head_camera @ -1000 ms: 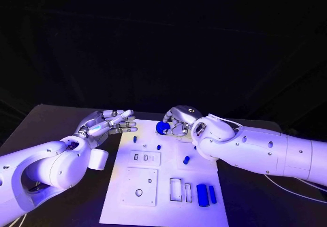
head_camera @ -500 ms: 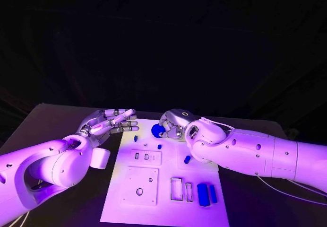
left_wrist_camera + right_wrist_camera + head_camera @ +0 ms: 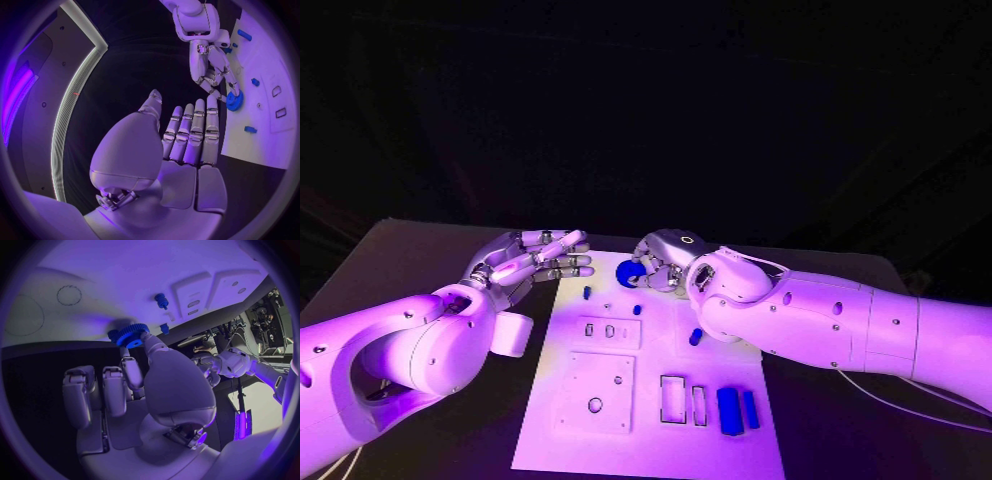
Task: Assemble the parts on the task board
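The white task board (image 3: 646,440) lies in the middle of the table. My right hand (image 3: 669,258) hovers over the board's far end and pinches a blue gear (image 3: 632,272) between thumb and finger; the right wrist view shows the gear (image 3: 131,334) just above the board (image 3: 125,275). Beside the board's far left corner, my left hand (image 3: 531,260) is held up with its fingers straight and nothing in it. The left wrist view shows that hand (image 3: 187,140), the right hand (image 3: 212,75) and the gear (image 3: 234,102). Two long blue bars (image 3: 730,411) lie near the front right.
Small blue pegs stand on the board (image 3: 587,293), (image 3: 638,310), (image 3: 694,337). Inset plates with holes (image 3: 596,392) and rectangular slots (image 3: 672,400) take up the board's near half. A cable (image 3: 913,408) runs over the table at the right.
My right hand has shifted a little to the left with the gear, staying over the board's far end. The left hand has stayed where it was.
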Available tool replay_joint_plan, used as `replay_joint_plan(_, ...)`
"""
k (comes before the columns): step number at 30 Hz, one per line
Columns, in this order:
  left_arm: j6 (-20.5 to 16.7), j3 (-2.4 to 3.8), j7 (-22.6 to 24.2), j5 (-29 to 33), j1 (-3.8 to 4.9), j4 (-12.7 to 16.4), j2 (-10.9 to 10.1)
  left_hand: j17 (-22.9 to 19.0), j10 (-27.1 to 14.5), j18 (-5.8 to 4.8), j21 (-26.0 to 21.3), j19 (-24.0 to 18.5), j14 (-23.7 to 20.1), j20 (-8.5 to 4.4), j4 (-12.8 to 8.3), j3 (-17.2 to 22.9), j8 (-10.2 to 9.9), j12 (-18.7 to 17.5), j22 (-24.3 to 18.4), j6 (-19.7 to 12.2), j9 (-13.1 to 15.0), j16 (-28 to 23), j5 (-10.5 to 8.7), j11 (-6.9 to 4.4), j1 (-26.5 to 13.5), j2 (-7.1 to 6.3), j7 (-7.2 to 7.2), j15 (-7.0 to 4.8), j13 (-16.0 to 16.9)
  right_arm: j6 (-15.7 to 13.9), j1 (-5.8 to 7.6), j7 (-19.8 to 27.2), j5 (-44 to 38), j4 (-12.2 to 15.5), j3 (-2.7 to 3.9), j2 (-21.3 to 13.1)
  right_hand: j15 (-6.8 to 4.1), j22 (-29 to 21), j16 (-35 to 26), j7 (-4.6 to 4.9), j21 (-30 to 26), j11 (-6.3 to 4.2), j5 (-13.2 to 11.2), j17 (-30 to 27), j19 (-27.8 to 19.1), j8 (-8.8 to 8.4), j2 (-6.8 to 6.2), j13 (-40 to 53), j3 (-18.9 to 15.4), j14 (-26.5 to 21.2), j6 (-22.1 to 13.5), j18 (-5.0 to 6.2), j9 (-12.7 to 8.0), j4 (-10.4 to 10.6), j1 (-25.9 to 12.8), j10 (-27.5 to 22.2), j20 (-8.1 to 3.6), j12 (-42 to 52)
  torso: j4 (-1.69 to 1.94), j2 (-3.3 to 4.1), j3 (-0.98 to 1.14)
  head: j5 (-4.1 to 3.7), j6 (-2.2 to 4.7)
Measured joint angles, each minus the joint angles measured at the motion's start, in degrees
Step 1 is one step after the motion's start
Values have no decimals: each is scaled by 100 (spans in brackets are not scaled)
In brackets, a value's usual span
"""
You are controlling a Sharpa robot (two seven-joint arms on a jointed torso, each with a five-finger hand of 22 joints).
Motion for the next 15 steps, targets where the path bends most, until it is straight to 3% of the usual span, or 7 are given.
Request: replay_joint_plan(15, 3, -1, -9, 0, 0, -1, -5, 0, 0, 0, 0, 0, 0, 0, 0, 0, 0, 0, 1, 0, 0, 0, 0, 0, 0, 0, 0, 0, 0, 59, -1, 77, 52, 18, -5, -23, 0, 4, 0, 3, 0, 11, -24, -1, -22, -43, -63, 14, -32, 0, -4, 0, -9, 63, -51, -11, 22, -23, 1, -1, 0, 11, -21)
